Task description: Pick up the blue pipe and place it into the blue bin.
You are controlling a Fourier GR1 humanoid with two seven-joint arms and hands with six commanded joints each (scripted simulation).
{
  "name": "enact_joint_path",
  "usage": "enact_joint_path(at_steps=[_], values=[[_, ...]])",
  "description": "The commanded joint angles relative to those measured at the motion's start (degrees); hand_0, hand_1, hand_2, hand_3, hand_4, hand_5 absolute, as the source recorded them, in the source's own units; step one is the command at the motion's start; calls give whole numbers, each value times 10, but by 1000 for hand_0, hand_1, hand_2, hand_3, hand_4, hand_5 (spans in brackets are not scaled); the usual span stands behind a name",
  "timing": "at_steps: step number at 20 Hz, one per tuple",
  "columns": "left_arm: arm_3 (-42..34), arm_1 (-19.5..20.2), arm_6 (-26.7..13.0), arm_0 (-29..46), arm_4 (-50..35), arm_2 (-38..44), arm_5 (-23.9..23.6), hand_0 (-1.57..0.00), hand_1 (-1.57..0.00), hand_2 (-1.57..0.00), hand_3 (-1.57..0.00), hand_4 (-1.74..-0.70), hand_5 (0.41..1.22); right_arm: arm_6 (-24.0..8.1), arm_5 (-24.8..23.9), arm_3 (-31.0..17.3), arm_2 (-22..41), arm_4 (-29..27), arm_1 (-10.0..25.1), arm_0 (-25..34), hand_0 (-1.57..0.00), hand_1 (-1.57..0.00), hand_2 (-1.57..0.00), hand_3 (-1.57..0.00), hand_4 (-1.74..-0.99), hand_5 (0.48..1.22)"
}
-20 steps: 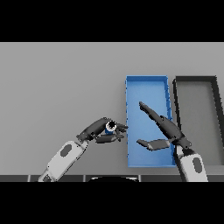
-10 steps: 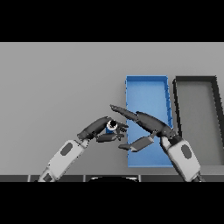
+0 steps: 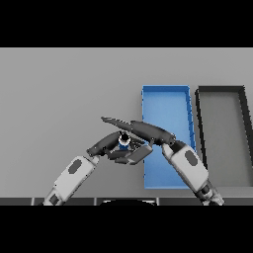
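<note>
We judge the task roughly half done: our left hand [image 3: 106, 145] is curled round the blue pipe [image 3: 124, 143] just left of the blue bin [image 3: 165, 99], our right hand [image 3: 141, 129] spread flat over it, the drop undone.

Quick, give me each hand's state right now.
Left hand: shut on the blue pipe.
Right hand: open, fingers straight, reaching over the pipe.
</note>
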State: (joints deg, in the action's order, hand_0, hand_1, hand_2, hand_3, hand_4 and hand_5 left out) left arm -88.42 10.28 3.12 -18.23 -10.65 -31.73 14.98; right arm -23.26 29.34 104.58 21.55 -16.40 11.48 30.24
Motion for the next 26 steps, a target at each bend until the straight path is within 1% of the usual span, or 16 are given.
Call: enact_joint_path(at_steps=[1,2,3,4,6,7,8,9,11,14,17,20,21,22,24,26], values=[[-6,3,0,8,0,-3,1,-1571,-1571,-1571,-1450,-1723,1221,10,8,-11,5,6,-5,1,1,-13,-42,1,-1231,512],[-5,2,-2,6,-5,-3,7,-1571,-1571,-1571,-1474,-1720,1221,7,10,-19,5,1,-13,14,-14,-36,-68,-11,-1241,516],[-5,1,-3,0,-8,-1,11,-1571,-1567,-1571,-1395,-1717,1221,4,17,-30,6,-2,-15,23,-54,-83,-115,-43,-1268,519],[-5,7,21,0,7,0,10,-1496,-1393,-1367,-1150,-1630,1221,10,22,-35,6,-2,-17,28,-138,-166,-193,-106,-1308,523],[-6,20,-15,-12,64,-17,-10,-993,-895,-875,-736,-1587,1221,7,31,-50,9,0,-24,45,-478,-500,-500,-375,-1390,538],[-5,17,-11,-10,71,-16,-19,-879,-828,-796,-667,-1611,1221,8,34,-53,14,-3,-30,50,-697,-714,-714,-562,-1453,551],[-10,22,-5,-3,71,-16,-17,-895,-867,-845,-656,-1637,1221,9,36,-52,18,-12,-31,49,-872,-886,-886,-701,-1503,573],[-12,11,-2,1,61,-11,-21,-1030,-1008,-990,-623,-1658,1192,3,31,-57,18,-29,-37,51,-1012,-1023,-1023,-828,-1541,604],[-21,-2,18,15,29,-5,-14,-1225,-1211,-1199,-525,-1688,1203,-16,24,-56,19,-45,-40,43,-1213,-1220,-1220,-1096,-1492,706],[-10,-2,27,11,10,8,-6,-1394,-1386,-1381,-550,-1714,1212,13,12,-45,20,-14,-44,28,-1388,-1391,-1391,-1328,-1458,957],[-9,3,28,2,22,-3,-18,-1480,-1454,-1474,-550,-1727,1216,54,23,-40,26,28,-51,21,-1477,-1479,-1479,-1446,-1465,1086],[-5,14,30,-9,24,-9,-20,-1499,-1356,-1521,-505,-1734,1219,35,36,-40,17,20,-66,17,-1523,-1524,-1524,-1507,-1473,1152],[-7,20,33,-9,27,-13,-16,-1426,-1220,-1350,-531,-1637,1219,31,43,-38,12,11,-68,11,-1533,-1533,-1533,-1520,-1474,1166],[-10,23,33,-6,35,-18,-13,-1407,-1190,-1242,-518,-1544,1219,28,50,-33,9,11,-68,7,-1540,-1541,-1541,-1530,-1477,1177],[-6,25,29,-14,36,-18,7,-979,-802,-819,-332,-1343,1220,20,54,-22,8,22,-76,4,-1551,-1552,-1552,-1545,-1480,1193],[-1,32,31,-18,41,-15,33,-626,-513,-524,-212,-1179,1213,10,60,-19,2,25,-86,1,-1558,-1559,-1559,-1554,-1481,1203]])
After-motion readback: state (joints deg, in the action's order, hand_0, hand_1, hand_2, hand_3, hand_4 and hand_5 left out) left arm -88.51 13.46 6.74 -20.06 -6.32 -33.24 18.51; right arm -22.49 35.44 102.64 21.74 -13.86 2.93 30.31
